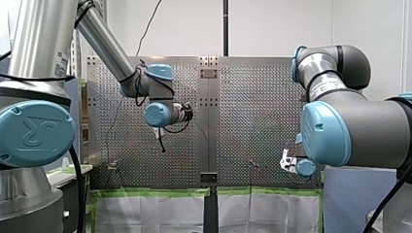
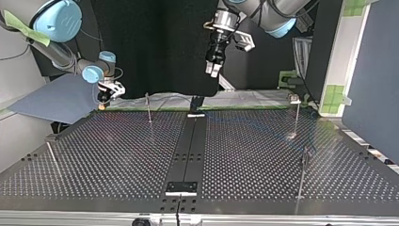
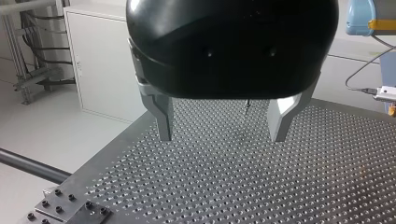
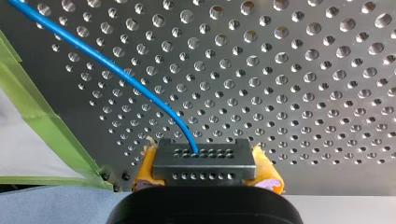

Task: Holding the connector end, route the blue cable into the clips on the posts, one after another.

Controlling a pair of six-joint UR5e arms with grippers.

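Now my right gripper (image 4: pixel 206 170) clamps the connector (image 4: pixel 204 161); my left gripper (image 3: pixel 219 122) is open, empty. Nothing seems clipped yet: next, lead the blue cable (image 4: pixel 116 70) to the nearest post (image 2: pixel 148 108).

Bright, even room light fills the front view, where the silver perforated metal table (image 1: pixel 252 116) shimmers with fine glints across its holes. In the top view the same table lies dim before a flat black backdrop (image 2: pixel 155 42), with pale streaks of sheen towards its far edge. In the left wrist view the glossy black rounded housing (image 3: pixel 233 42) carries a white highlight on one shoulder, and the plate's dimples catch small glints. In the right wrist view the light is flat: the thin blue cable (image 4: pixel 116 70) throws scarcely any shadow, and the dark grey slotted connector block (image 4: pixel 204 161) shows a dull sheen.
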